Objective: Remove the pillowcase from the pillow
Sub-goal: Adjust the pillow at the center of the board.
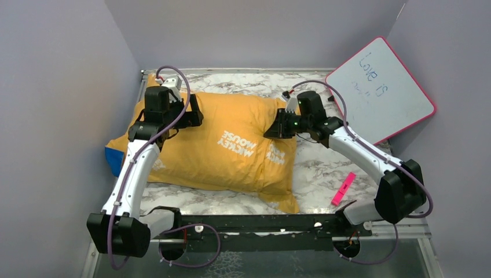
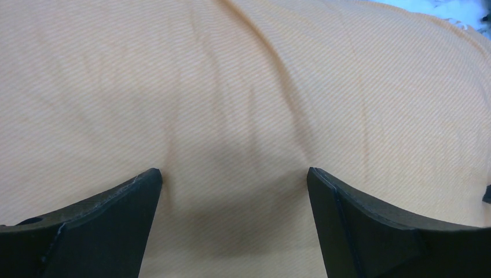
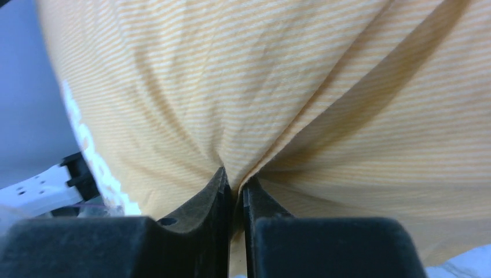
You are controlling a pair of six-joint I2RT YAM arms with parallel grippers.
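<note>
Right hand (image 3: 234, 182) nearly closed, pinching a fold of pillowcase (image 1: 202, 156) at its 3 o'clock end. Left hand (image 2: 234, 174) spread wide, empty, over 10 o'clock corner. Pillowcase lies stuffed on desk (image 1: 324, 168) — thin, soft, likely slick, pillow hidden inside. Pinch loose fabric only.

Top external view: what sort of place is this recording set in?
Probably a robot data-collection booth, not a home: plain partition walls box in a marble-patterned table, robot arms are mounted on a black rail, and a handwritten whiteboard sits at the far right.
</note>
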